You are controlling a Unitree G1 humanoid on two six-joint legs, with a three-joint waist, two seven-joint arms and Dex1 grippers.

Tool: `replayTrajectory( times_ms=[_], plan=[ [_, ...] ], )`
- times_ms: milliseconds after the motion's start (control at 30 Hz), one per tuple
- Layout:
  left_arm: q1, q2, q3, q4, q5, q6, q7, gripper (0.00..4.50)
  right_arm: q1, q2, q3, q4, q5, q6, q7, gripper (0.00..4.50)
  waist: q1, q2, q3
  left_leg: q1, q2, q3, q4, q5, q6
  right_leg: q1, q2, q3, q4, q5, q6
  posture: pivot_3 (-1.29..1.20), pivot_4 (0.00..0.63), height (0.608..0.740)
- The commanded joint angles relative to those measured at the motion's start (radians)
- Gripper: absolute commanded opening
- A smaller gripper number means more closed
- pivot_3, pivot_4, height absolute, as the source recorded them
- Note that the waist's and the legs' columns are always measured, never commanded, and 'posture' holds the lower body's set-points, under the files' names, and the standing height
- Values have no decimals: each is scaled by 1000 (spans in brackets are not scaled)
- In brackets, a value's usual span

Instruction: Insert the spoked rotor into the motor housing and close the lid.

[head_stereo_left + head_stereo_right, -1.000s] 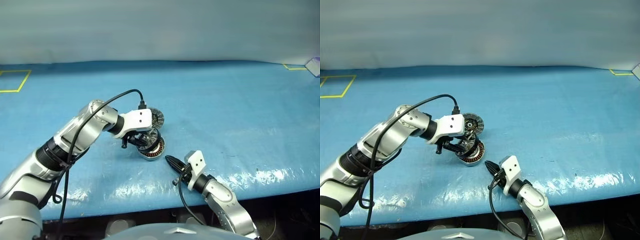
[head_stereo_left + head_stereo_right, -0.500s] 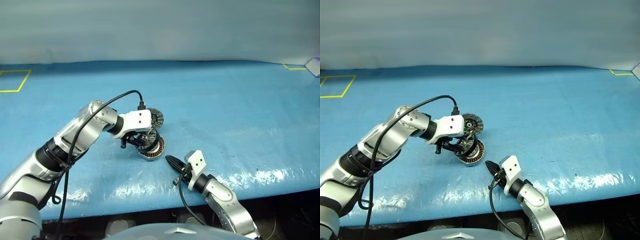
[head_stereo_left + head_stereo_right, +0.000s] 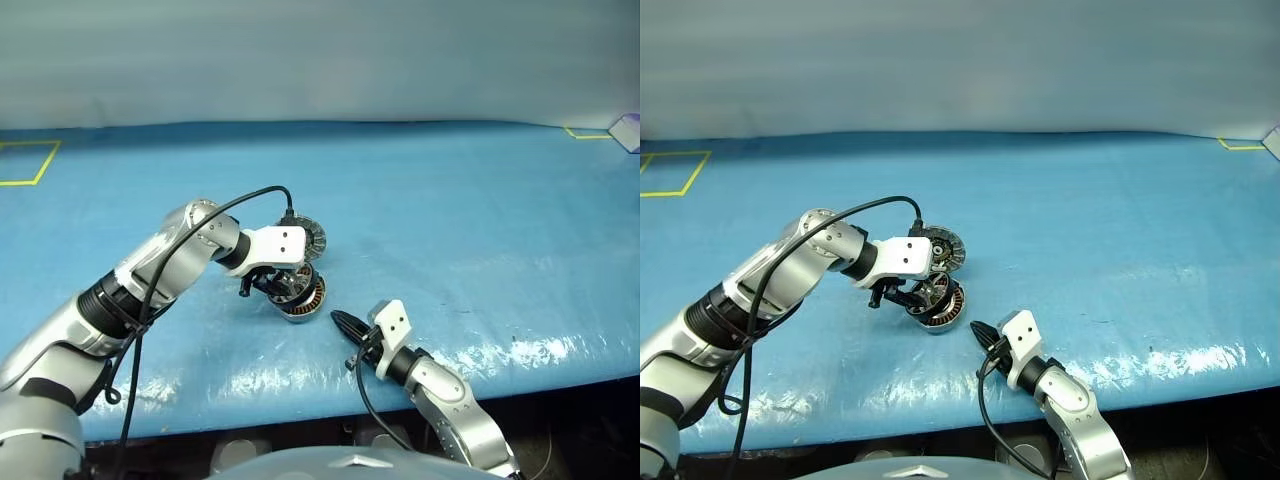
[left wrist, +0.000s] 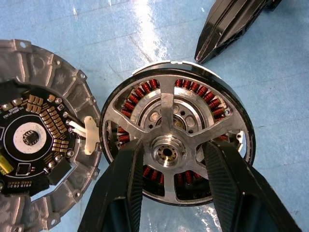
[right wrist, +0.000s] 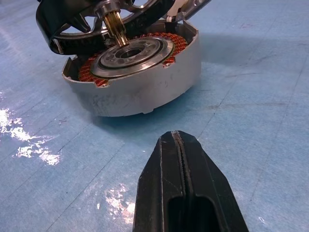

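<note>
Your left pincer (image 4: 166, 186) straddles the spoked rotor (image 4: 174, 150) hub, fingers apart; right pincer (image 5: 186, 193) closed. Rigid, slick metal: grip spokes, not rim.

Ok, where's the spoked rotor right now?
In the right wrist view the spoked rotor hangs tilted just above the motor housing, not seated; the left gripper straddles its hub, the open lid beside it.

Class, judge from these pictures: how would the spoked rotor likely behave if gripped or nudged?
The spoked rotor looks like rigid metal, so probably stiff and fairly heavy for its size. Its shiny spokes may slip between end effector fingers. In the right wrist view it sits tilted over the motor housing, so a nudge might tip it.
</note>
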Motion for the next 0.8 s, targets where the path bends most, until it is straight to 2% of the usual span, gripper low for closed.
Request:
replayTrajectory(
  times_ms=[33,133,167,367,500,667,800],
  plan=[
    [-28,-11,3,9,17,-21,-16,3338,9,6,-3,-18,-6,-5,-10,0,-1,0,0,0,0,0,0,0,0,0,0,0,0,0,0,0,150,740],
    [-35,-32,24,3,-5,-13,-26,4314,11,7,-4,-18,-6,-4,-14,0,0,0,0,0,0,0,0,0,0,0,0,0,0,0,0,0,150,740],
    [-37,-38,34,-2,-14,-8,-28,4455,11,7,-4,-18,-6,-4,-15,0,0,0,0,0,0,0,0,0,0,0,0,0,0,0,0,0,150,740],
    [-23,-65,132,-85,-141,76,-40,4455,19,6,-15,-34,2,1,-24,0,0,0,0,0,0,0,0,0,0,0,1,1,0,0,0,0,150,740],
    [53,-52,236,-188,-276,175,-32,3566,25,-5,-57,-72,8,18,-49,0,-3,0,0,0,0,0,0,0,0,0,0,1,-1,0,0,0,150,740],
    [271,-73,437,-311,-442,241,63,1837,-5,-34,-140,-140,-44,156,-161,0,-4,0,0,0,0,1,-1,0,1,-1,1,3,0,0,0,0,150,740],
    [432,-76,518,-385,-483,222,159,497,-43,-50,-153,-209,-55,260,-186,0,3,0,0,1,1,1,-1,0,1,-1,1,3,0,0,0,0,150,740]
  ],
)
